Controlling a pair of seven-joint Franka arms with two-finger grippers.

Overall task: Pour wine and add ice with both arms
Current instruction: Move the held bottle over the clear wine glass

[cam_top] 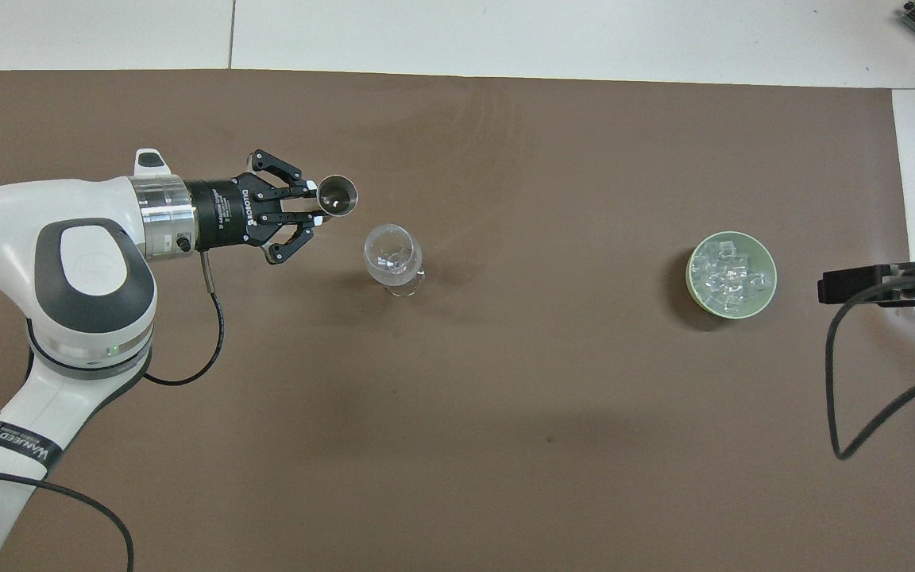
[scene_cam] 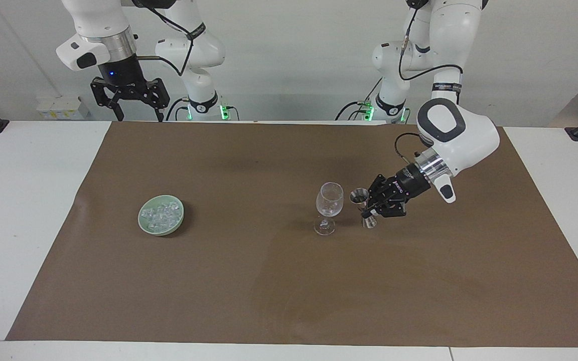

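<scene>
The left tool (scene_cam: 369,209) is clamped on the narrow waist of one small metal jigger (scene_cam: 363,208), which is held upright, its open cup facing up, just beside the wine glass (scene_cam: 328,207) toward the left arm's end of the counter. In the facing view the foot of the jigger is well above the brown mat (scene_cam: 289,281). The left arm (scene_cam: 457,138) bends down from its base, and its wrist slopes over the mat, so the tool points sideways toward the glass.

There is one wine glass, clear and with a stem, upright near the middle of the mat. Something small and glassy shows inside its cup, but I cannot tell what it is.

There is one pale green bowl (scene_cam: 161,228), well apart from the glass, toward the right arm's end of the counter. The ice (scene_cam: 161,212) lies in it as one heap of small, clear, whitish cubes; they are too many to count.

The right tool (scene_cam: 137,114) hangs high over the right arm's end of the mat, with its fingers apart and nothing between them. The right arm (scene_cam: 99,37) waits there and points straight down.
</scene>
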